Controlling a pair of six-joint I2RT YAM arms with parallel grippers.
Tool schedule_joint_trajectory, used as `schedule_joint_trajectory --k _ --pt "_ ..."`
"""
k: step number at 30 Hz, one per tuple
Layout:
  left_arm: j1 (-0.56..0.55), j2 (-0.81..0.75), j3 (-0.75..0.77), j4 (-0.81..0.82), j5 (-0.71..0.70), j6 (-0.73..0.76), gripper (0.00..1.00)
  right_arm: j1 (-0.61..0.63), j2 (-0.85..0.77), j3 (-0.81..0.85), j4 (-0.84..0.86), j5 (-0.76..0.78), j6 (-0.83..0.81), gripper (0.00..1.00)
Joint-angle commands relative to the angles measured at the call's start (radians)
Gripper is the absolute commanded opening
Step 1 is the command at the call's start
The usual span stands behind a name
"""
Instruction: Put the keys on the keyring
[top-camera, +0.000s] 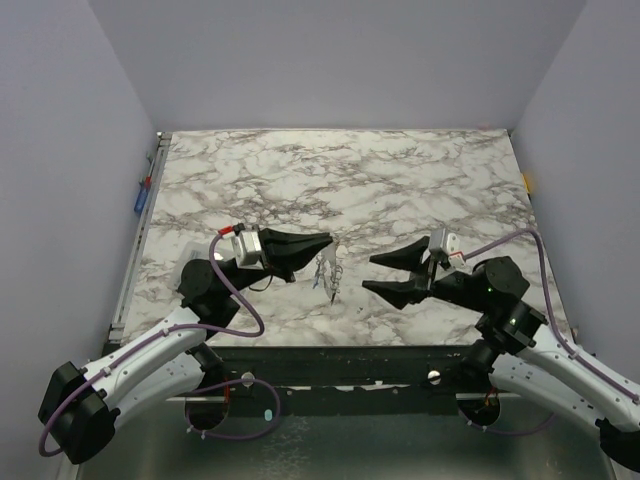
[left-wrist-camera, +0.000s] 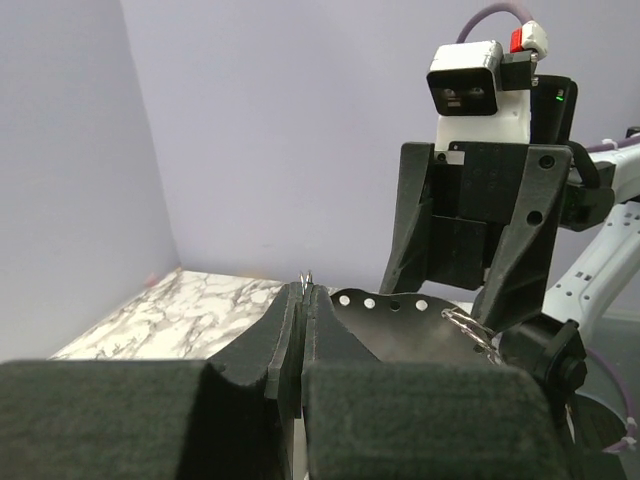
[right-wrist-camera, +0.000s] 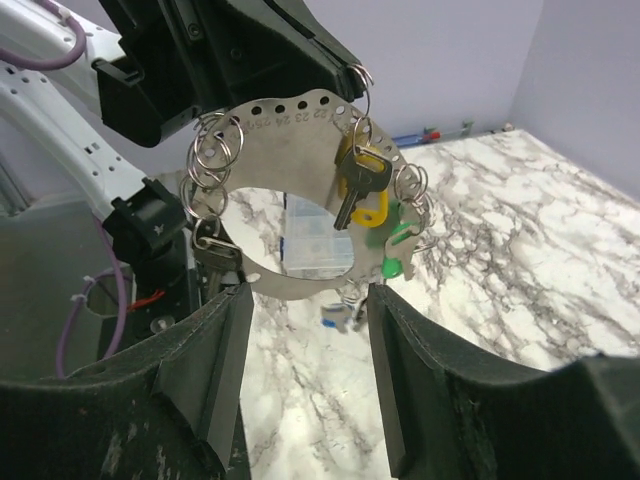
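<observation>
Three lilac walls (top-camera: 330, 60), marbled table (top-camera: 400, 170); left gripper (top-camera: 327, 240) clenches keyring (right-wrist-camera: 290, 115), keys (right-wrist-camera: 360, 180) seemingly attached; right gripper (top-camera: 368, 274) gapes.

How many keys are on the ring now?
2 show clearly on the flat silvery metal keyring: a dark key with yellow tag right, a dark key lower left. Green tags and a blue tag may hide more.

A lab test cell: marble-patterned tabletop (top-camera: 400, 170) boxed by plain lilac walls (top-camera: 330, 60).
</observation>
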Motion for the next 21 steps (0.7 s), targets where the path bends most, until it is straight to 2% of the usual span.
schedule_joint_trajectory --k 1,10,14,21 --pt "-0.003 -0.005 -0.013 0.052 -0.077 0.018 0.0 0.006 0.009 0.042 -0.015 0.039 0.124 0.59" --pt "-0.004 -0.001 -0.039 0.052 -0.183 0.027 0.0 0.006 0.139 0.096 0.063 0.08 0.319 0.61" --pt "-0.005 0.006 -0.051 0.052 -0.237 0.03 0.0 0.008 0.176 0.105 0.083 0.088 0.339 0.69" --pt "-0.006 0.032 -0.054 0.054 -0.287 0.034 0.0 0.018 0.204 0.108 0.104 0.094 0.321 0.73"
